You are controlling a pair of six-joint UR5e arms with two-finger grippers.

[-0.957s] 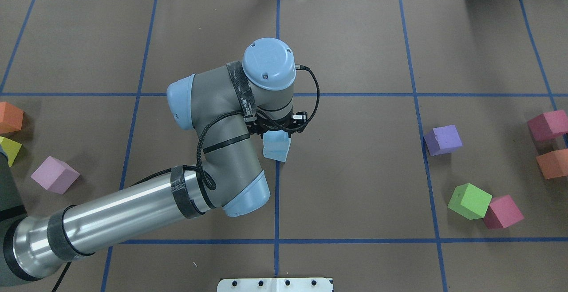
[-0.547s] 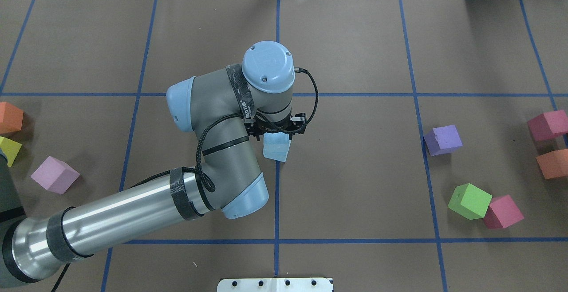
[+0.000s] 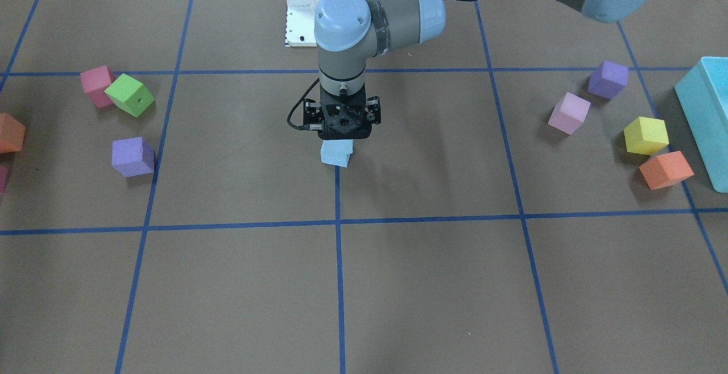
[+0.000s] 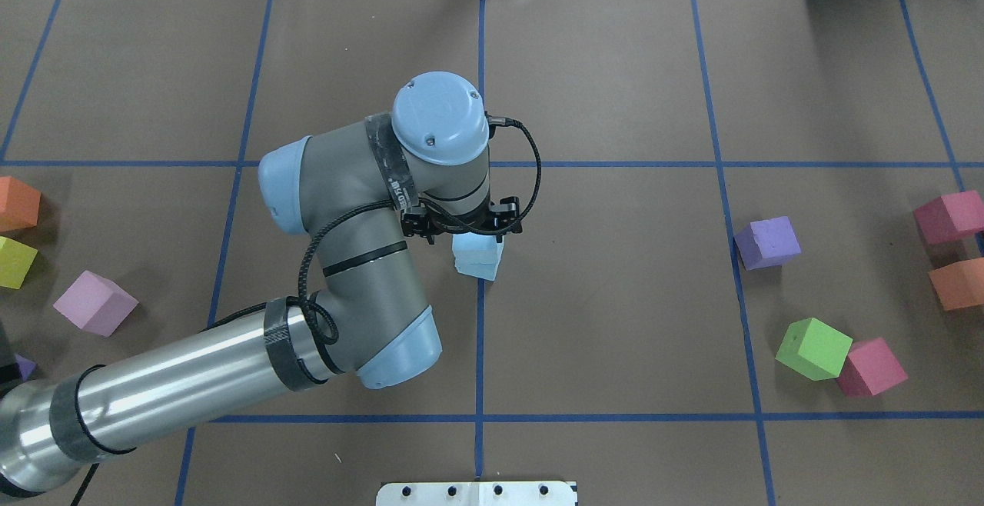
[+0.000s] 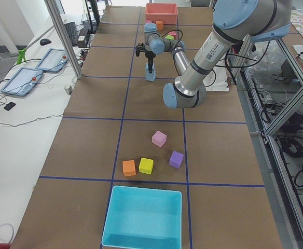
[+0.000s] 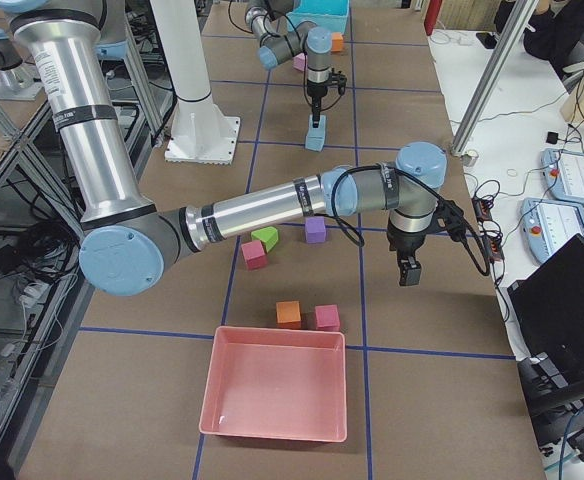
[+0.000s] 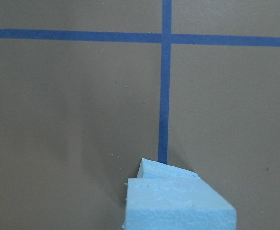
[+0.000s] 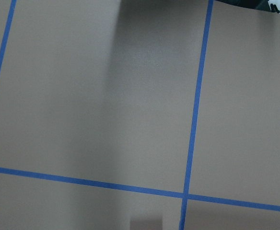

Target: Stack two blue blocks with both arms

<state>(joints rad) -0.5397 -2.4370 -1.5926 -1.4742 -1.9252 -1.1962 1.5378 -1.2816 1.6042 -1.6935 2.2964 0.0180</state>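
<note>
Front-facing view: the blue blocks (image 3: pixel 335 153) sit mid-desk at the end of a tape line (image 3: pixel 339 192), at 6 o'clock from the left pincer (image 3: pixel 341 131). It points straight down from an upright wrist. The left arm (image 3: pixel 398 10) comes in from 1 o'clock. You see a face of each cube here. The pincer's body hides its fingers, so you cannot tell whether it is clenched or released.

Overhead: the upper block (image 4: pixel 472 243) appears to rest on the lower block (image 4: pixel 480 266), a little askew. Both peep out at 5 o'clock from under the pincer. The forearm enters from 8 o'clock, elbow bent.

Left side view: the pair reads as one short column under the pincer.

Right side view: the right pincer (image 6: pixel 409 272) hangs above bare desk (image 6: pixel 442 380), well apart from the blocks, at 5 o'clock of them. Its state cannot be told.

Left wrist view: both blocks sit at 6 o'clock, the upper one nearest. No fingers show.

These look like foam: light, soft and matte, likelier to dent or topple than to slip. Take them gently across two opposite flat sides, mid-height.
</note>
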